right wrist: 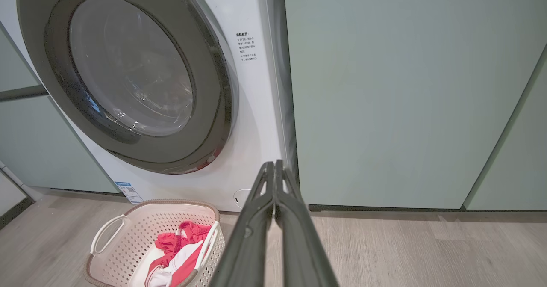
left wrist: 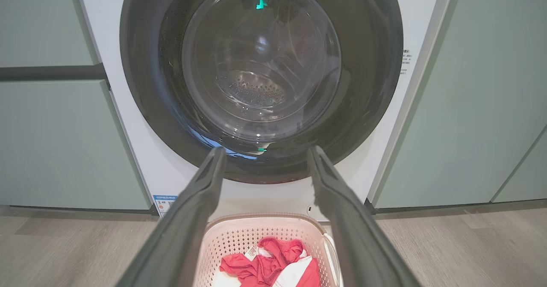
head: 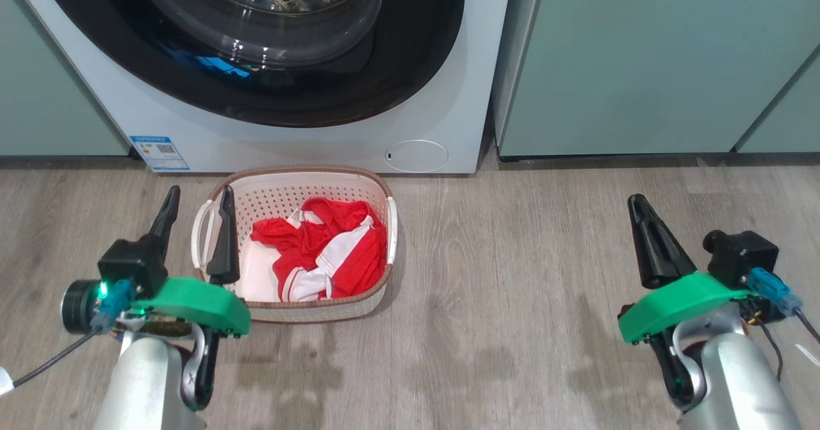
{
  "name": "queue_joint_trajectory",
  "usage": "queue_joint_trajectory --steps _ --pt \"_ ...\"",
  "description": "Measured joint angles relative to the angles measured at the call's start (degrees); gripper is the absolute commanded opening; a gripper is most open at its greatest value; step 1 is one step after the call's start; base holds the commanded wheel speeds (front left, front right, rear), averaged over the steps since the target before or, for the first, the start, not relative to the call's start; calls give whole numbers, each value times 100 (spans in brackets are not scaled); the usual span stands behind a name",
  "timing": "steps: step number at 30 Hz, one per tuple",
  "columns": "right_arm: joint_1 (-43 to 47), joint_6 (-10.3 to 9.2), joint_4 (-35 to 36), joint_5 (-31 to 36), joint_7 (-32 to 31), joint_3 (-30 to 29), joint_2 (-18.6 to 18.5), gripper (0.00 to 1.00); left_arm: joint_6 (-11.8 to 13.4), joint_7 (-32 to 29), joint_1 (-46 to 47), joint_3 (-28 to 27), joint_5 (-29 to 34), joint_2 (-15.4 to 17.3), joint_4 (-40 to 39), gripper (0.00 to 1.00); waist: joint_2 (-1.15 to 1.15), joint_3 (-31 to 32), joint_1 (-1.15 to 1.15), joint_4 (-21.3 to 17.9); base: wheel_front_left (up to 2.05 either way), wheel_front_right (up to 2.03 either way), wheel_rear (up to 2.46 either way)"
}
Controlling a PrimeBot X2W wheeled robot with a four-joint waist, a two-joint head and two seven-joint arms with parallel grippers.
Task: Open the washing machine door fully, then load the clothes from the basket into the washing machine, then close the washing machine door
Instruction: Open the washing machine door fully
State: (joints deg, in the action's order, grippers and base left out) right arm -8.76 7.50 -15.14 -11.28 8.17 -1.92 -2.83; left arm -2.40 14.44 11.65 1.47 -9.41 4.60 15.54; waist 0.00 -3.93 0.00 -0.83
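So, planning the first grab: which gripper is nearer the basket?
Left. The left gripper, open, hangs at the left rim of the basket; the right gripper, shut, is well off to its right over the floor.

The left gripper (head: 199, 193) is sitting at the lower left of the head view, its two dark fingers standing wide apart and pointing forward. The right gripper (head: 636, 200) is hovering at the lower right, its fingers pressing together with nothing between them. The left forearm (head: 144, 385) and the right forearm (head: 743, 379) are rising from the bottom edge. The right wrist seems to be leaning slightly inward, though the angle is hard to judge.
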Motion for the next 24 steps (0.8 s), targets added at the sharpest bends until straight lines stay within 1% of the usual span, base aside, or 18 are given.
queue_joint_trajectory --steps 6,10,13,15,18,21,24 --pt "-6 0 -1 -185 41 25 0 0 -1 0 0 -16 -1 -15 -30 100 0 -56 0 -6 0 0 0" --pt "-41 0 -37 -697 40 51 0 0 -1 0 1 -15 75 -15 -83 100 0 -108 0 -11 0 0 0" --pt "-151 0 -87 -1802 12 96 -1 0 -1 0 3 -16 75 -15 -130 100 0 -181 0 -11 0 0 0" --pt "-286 0 -81 -2732 -32 185 -1 0 -1 0 15 -18 75 -16 -176 100 0 -257 0 -10 0 0 0" --pt "-551 0 -79 -3873 -118 214 0 0 -44 0 70 -34 75 -16 -252 100 0 -409 0 -12 0 0 0" --pt "-866 -1 -99 -4896 -255 175 -1 0 -46 0 218 -51 75 -19 -367 100 0 -606 0 -9 0 0 0" --pt "-1279 -1 -187 -5722 -424 26 -2 0 -53 1 404 -55 75 -33 -482 100 0 -842 0 4 0 0 0"
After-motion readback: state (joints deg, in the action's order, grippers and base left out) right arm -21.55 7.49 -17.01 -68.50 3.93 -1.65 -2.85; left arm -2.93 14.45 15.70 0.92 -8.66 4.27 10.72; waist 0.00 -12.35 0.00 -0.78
